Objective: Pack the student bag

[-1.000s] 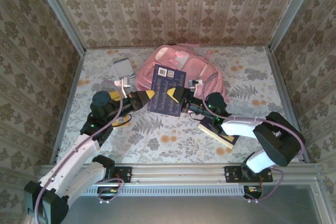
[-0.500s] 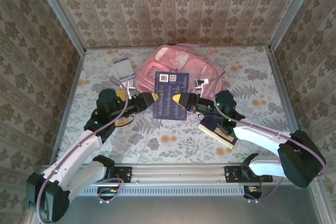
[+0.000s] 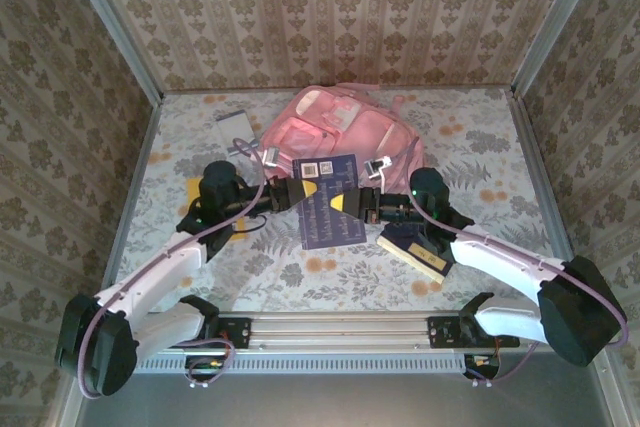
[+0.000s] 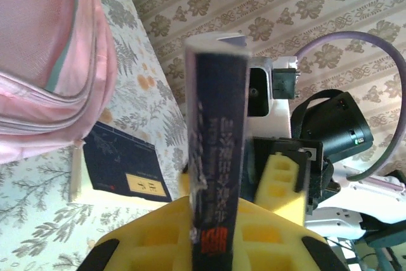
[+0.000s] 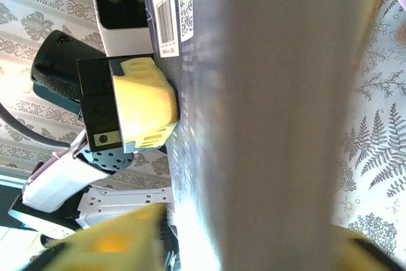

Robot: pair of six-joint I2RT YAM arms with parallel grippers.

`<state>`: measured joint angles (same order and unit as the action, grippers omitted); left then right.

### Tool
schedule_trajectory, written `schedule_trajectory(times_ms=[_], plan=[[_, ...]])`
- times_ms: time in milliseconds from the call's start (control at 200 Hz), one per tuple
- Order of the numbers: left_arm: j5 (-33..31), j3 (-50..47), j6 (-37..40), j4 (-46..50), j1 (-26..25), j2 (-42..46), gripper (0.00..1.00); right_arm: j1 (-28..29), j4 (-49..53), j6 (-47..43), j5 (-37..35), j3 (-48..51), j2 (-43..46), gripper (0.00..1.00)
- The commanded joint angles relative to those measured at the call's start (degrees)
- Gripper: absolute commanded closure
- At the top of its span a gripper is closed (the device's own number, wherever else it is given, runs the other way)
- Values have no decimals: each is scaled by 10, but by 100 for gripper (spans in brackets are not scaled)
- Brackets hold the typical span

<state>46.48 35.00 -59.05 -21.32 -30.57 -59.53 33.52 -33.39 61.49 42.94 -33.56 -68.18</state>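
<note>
Left claw (image 3: 300, 192) pinches the dark navy rectangular book (image 3: 332, 219); right claw (image 3: 348, 204) grip unclear. Book may pivot loose short of the pink fabric backpack (image 3: 340, 122).

Pink bag (image 3: 340, 127) with pale whitish patches. Navy book (image 3: 330, 215) with white barcode labels. A second navy book (image 4: 117, 160) carries a yellow label. Yellow fingers (image 3: 303, 190). The table (image 3: 300, 269) shows grey ferns and orange flowers. The walls (image 3: 330, 7) are beige damask stripes.
</note>
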Motion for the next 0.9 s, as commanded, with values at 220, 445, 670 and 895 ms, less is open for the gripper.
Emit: schedule_trajectory(times_ms=[220,445,670,895], plan=[[-231,-61,-111,-133,-20,67,100,14,-207,147,-111,87,63,0],[-343,-75,-148,-166,-35,85,100,87,-267,153,-251,119,92,0],[-377,-61,-140,-188,-87,53,100,123,-279,130,-354,106,84,2],[-419,-63,-126,-184,-126,49,100,128,-284,118,-399,93,59,13]])
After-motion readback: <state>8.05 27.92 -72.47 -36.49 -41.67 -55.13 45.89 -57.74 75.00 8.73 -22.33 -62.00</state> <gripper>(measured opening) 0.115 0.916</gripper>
